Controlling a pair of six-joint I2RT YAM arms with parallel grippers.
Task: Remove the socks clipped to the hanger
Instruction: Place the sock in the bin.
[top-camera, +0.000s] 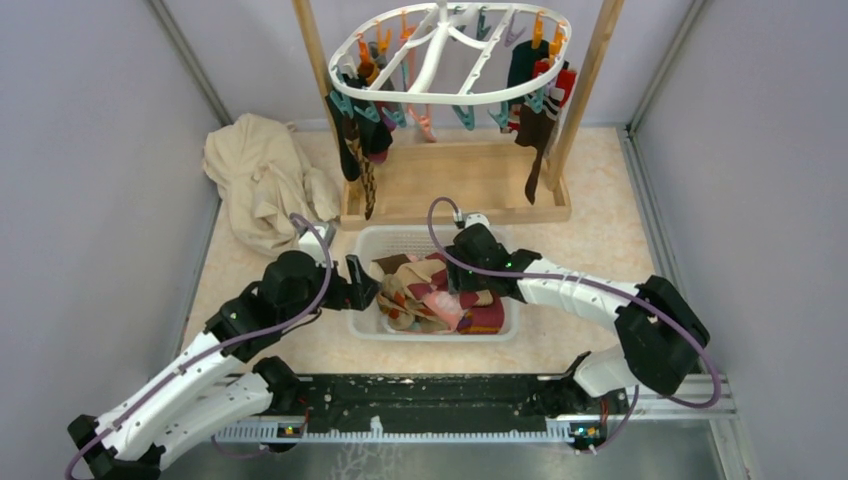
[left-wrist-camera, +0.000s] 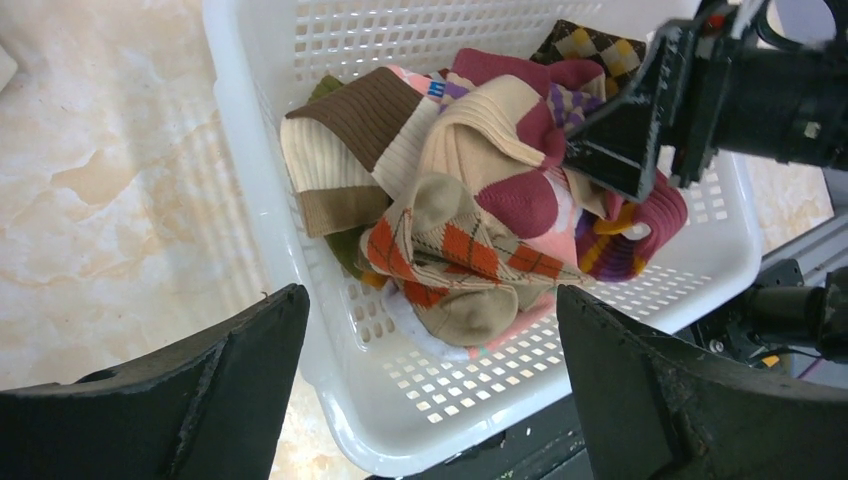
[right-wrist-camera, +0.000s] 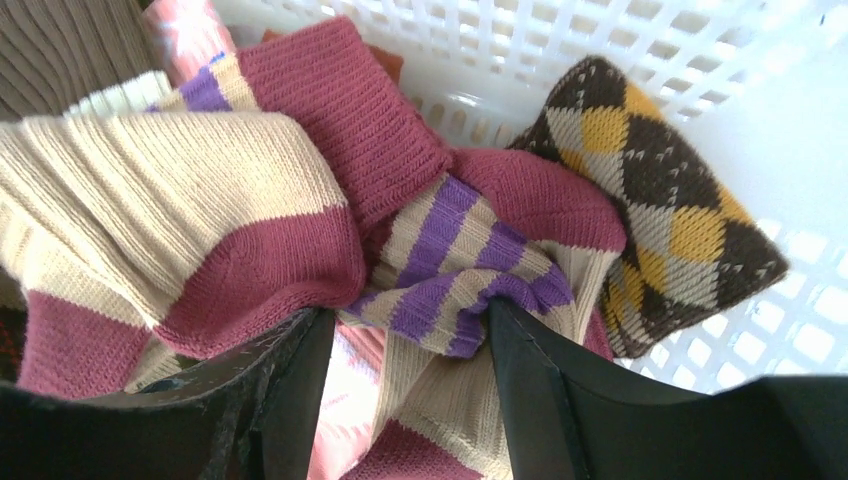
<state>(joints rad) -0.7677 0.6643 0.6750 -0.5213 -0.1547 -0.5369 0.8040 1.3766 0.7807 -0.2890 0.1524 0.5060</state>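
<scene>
Top external: socks (top-camera: 440, 295) in basket (top-camera: 440, 336).

Plain lilac-grey walls (top-camera: 90, 150) close in the cream, marble-patterned counter (top-camera: 610, 240) at 9, 12 and 3 o'clock, under even light. A wooden frame (top-camera: 450, 185) stands at 12 o'clock, with a crumpled beige cloth (top-camera: 260, 180) at 10 o'clock.

White mesh basket (top-camera: 400, 238), wooden frame (top-camera: 470, 180) behind, crumpled beige cloth (top-camera: 260, 180)
</scene>
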